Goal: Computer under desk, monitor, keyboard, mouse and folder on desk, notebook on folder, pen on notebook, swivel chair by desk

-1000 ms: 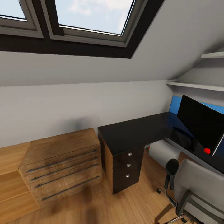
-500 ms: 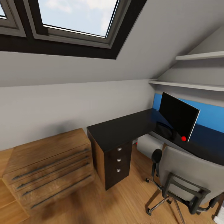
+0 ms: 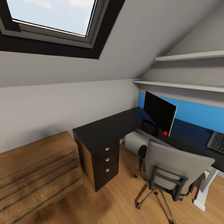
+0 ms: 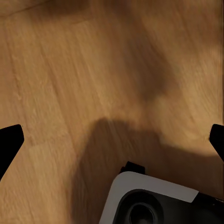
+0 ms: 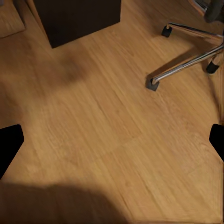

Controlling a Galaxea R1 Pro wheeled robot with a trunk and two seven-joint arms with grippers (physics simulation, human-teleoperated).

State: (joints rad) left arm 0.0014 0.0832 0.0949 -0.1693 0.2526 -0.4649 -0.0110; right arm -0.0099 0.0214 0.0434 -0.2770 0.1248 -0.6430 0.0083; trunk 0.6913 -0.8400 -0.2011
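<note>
1. The monitor (image 3: 160, 112) stands on the black worktop (image 3: 105, 129); the keyboard (image 3: 217, 142) lies further along it.
2. The swivel chair (image 3: 169, 168) faces the worktop.
3. Both end effectors (image 4: 112, 140) (image 5: 112, 140) hang spread over floor (image 5: 102, 121).
4. Approach wide of the chair's castors.

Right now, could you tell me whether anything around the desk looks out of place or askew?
Nothing looks spilled or damaged. The monitor stands upright but turned at an angle in the corner of the desk, and the keyboard lies well apart from it near the picture's right edge. The swivel chair sits with its back towards the camera.
</note>
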